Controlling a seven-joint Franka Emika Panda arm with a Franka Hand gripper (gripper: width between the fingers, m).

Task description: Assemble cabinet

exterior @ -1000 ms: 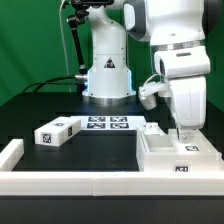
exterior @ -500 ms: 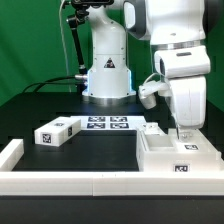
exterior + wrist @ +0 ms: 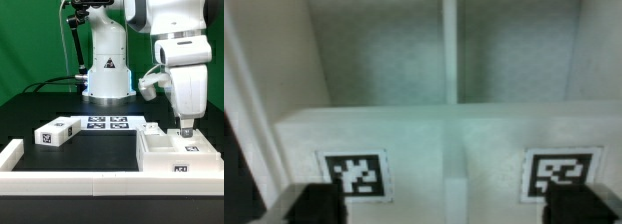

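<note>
Nearest to us, along the lower edge of the exterior view, runs the low white rail (image 3: 70, 185). Behind it, at the lower right, stands the cabinet body (image 3: 160, 160), with the gripper (image 3: 185, 130) just over its back part. Only the wrist view shows the fingers (image 3: 313, 205) spread wide, holding nothing, above two tags (image 3: 354, 172). Only the exterior view shows the small block (image 3: 57, 131) at the left and, farther back, the marker board (image 3: 108, 124).

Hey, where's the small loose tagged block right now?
The small block lies on the exterior view's left, just left of the marker board, apart from the cabinet body at the right.
</note>
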